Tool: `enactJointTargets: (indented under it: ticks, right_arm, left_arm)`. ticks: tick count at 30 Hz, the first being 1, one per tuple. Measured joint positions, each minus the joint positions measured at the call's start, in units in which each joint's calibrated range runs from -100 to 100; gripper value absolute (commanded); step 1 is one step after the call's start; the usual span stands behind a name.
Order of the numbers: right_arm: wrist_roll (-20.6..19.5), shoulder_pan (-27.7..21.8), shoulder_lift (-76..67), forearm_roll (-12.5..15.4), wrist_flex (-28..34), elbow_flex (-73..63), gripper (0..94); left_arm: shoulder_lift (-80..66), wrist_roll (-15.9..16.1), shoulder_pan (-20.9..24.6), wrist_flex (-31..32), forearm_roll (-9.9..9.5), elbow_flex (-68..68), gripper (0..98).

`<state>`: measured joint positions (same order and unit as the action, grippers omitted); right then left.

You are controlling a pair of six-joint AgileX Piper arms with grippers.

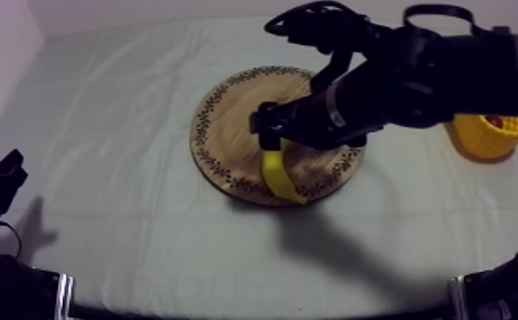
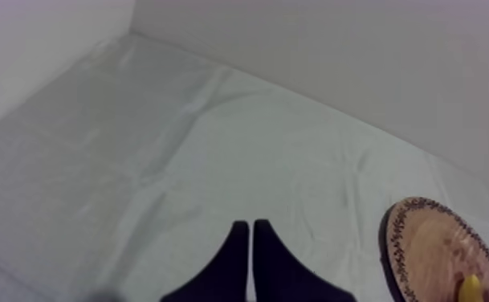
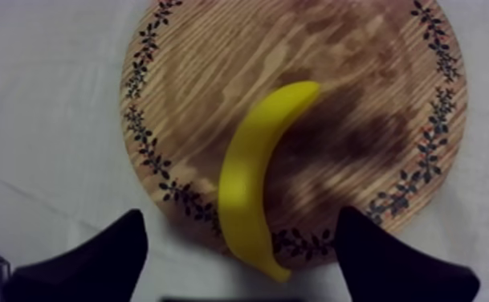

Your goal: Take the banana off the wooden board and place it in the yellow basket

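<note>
Near edge: we see bare cloth (image 1: 126, 170) between the table's near edge and the board's 6 o'clock rim.
Left gripper (image 2: 251, 225): clenched on nothing, its fingers lying together as a narrow wedge. It sits low at about 8 o'clock from the board and well apart from it. Wide open cloth runs ahead of it to the wall.
Board (image 3: 215, 64): it lies mid-table, a little toward our right side. From 6 round to 12 o'clock its rim has free cloth beside it.
Banana (image 3: 251, 185): it lies on the board, curving from near the centre out to the rim at 6 o'clock. Its near tip crosses the patterned band and seems to pass just over the edge.
Right gripper (image 3: 241, 215): released, fingers wide apart, one at each side of the banana's near half with a gap on both sides. We cannot tell how high above the banana it hangs.
Right arm: it comes in from 2 o'clock and hides the board's rim at 3 o'clock.
Basket (image 1: 487, 136): it stands at 3 o'clock from the board, well apart and close to the table's right edge. A small red fruit (image 1: 494, 121) lies inside.
Far edge: at 12 o'clock a band of bare cloth lies between the board and the wall.
</note>
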<state>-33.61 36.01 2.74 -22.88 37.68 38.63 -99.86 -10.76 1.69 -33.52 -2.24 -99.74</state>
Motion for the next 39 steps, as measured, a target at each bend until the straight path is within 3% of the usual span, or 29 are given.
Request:
enactJointTargets:
  ticks: [8,16,23,27,35,39]
  right_arm:
    - [1.3,-0.9,10.5,1.7,1.9,-7.1,89.5]
    - [4.7,-1.5,20.8,4.8,9.8,-16.9,86.2]
    - [8.2,-2.2,27.4,7.6,16.1,-23.6,77.9]
    - [11.1,-2.8,30.7,10.0,17.6,-27.5,67.8]
    - [17.7,-4.3,34.4,14.7,18.9,-32.1,33.5]
    - [20.2,-5.0,34.3,16.6,18.7,-32.1,24.1]
  left_arm:
    - [0.0,0.0,0.0,0.0,0.0,0.0,0.1]
    - [0.0,0.0,0.0,0.0,0.0,0.0,0.1]
    - [0.0,0.0,0.0,0.0,0.0,0.0,0.1]
    - [0.0,0.0,0.0,0.1,0.0,0.0,0.1]
    - [0.0,0.0,0.0,0.1,0.0,0.0,0.1]
    - [0.0,0.0,0.0,0.1,0.0,0.0,0.1]
